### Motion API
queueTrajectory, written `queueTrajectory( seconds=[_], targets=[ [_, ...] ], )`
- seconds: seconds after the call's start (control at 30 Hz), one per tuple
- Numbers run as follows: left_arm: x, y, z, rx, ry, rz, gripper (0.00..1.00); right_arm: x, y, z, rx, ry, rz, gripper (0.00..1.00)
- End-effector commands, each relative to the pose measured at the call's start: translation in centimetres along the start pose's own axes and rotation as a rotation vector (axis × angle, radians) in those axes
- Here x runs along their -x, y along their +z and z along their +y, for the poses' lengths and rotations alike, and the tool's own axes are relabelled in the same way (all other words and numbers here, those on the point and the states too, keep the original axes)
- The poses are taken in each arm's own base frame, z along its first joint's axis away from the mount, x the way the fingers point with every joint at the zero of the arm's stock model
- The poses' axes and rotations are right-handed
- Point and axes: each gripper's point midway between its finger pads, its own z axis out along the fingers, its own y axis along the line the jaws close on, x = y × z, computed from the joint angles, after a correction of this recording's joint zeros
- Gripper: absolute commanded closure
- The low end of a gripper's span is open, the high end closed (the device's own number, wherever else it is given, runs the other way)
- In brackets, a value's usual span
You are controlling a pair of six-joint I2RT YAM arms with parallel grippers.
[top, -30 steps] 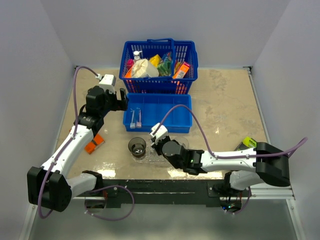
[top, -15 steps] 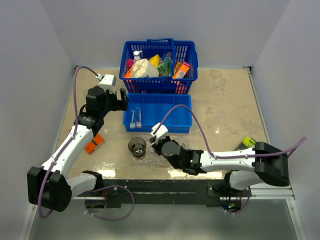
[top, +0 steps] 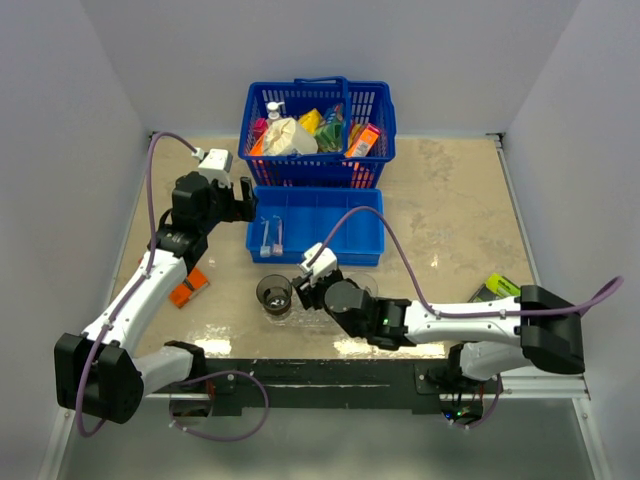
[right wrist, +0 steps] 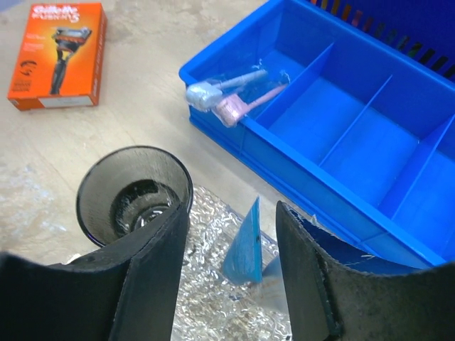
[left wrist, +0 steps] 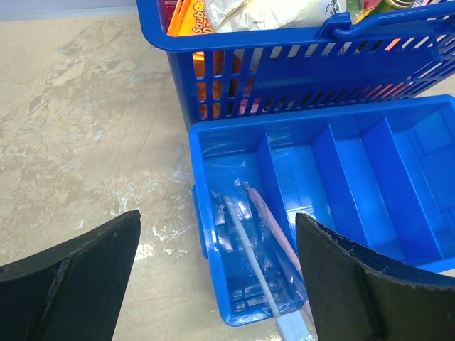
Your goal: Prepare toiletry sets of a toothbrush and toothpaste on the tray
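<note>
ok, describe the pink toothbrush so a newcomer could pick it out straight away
Find the blue divided bin in front of the blue handled basket. Its leftmost compartment holds two clear-wrapped toothbrushes side by side. The pink toothbrush lies nearer the divider, with the grey-white toothbrush on its outer side.

Cup (right wrist: 106, 186) perhaps on tray (right wrist: 213, 278); bin (right wrist: 341, 136) behind
</note>
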Motion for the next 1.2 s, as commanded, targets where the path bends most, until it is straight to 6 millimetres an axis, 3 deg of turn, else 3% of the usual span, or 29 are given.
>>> queueTrajectory(
  seconds=[0.0,0.3,0.77,0.8,0.93,0.97,1.0,1.03,1.07,1.17],
  targets=[
    [3.2,-0.7,-0.6,-0.022,0.015,-0.081,0.07,4.4,-0.7,0.8,0.038,0.082,-0.076,0.42],
    [3.2,-0.7,-0.7,-0.026,0.016,-0.082,0.07,7.5,-2.0,1.9,0.124,0.148,-0.107,0.34],
    [3.5,-1.1,-1.0,-0.038,0.001,-0.094,0.07,11.7,-3.7,-0.2,0.171,0.191,-0.099,0.29],
    [3.6,-1.2,-0.9,-0.034,-0.002,-0.096,0.07,11.8,-3.5,-1.5,0.160,0.195,-0.089,0.29],
    [3.9,-1.4,-0.9,-0.029,-0.010,-0.106,0.07,11.9,-3.1,-3.3,0.190,0.146,-0.049,0.29],
    [3.8,-1.5,-0.9,-0.029,-0.011,-0.106,0.08,12.9,-3.1,-3.5,0.190,0.134,-0.056,0.29],
    [3.9,-1.6,-0.7,-0.021,-0.012,-0.110,0.07,12.1,-2.9,-3.8,0.183,0.102,-0.010,0.29],
    [4.0,-1.7,-0.7,-0.017,-0.015,-0.114,0.07,11.3,-2.2,-3.7,0.180,0.055,0.028,0.30],
    [4.1,-1.8,-0.6,-0.012,-0.015,-0.118,0.07,12.5,-1.9,-3.6,0.180,0.041,0.026,0.30],
    [4.6,-2.2,-0.3,0.005,-0.013,-0.136,0.07,11.6,-0.4,-2.8,0.197,-0.035,0.111,0.32]
  ],
)
